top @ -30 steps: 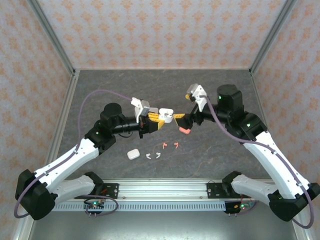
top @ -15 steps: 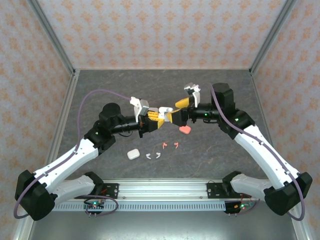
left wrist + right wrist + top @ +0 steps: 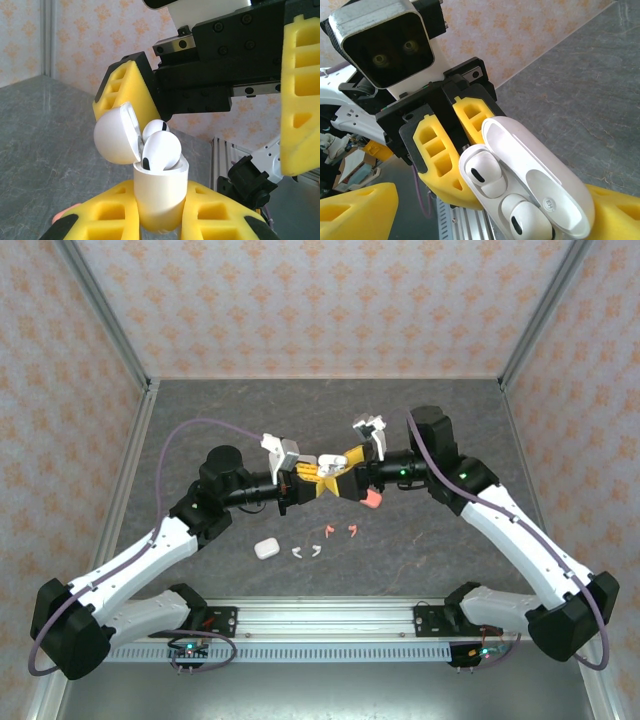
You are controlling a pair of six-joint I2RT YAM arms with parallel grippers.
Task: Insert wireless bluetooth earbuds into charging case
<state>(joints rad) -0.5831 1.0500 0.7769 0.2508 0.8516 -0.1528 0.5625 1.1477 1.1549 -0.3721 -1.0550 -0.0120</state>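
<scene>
Two white earbuds [image 3: 161, 149] are sitting side by side in the sockets of an open white case [image 3: 160, 197], their rounded heads poking above the rim. The hinged lid [image 3: 114, 132] is standing open, tipped back from the rim. The left pincer [image 3: 305, 476] is clamping the lower body of this case between its closed jaws, holding it up off the table [image 3: 200, 420]. The right pincer [image 3: 345, 468] is reaching in from the opposite side, its jaws spread wide and holding nothing, one finger behind the lid and the other well out to the far side of the case.

This pair looks seated, so the step in hand is probably pressing the buds home or shutting the lid. The next move calls for the right pincer pushing the lid over gently while the left pincer is gripping firmly.

Below the pincers, on the table, a pink case [image 3: 371, 499] is lying just under the right pincer. Nearer the arm bases are lying two pink earbuds [image 3: 340, 531], two loose white earbuds [image 3: 307, 551] and a closed white case [image 3: 265, 549].
</scene>
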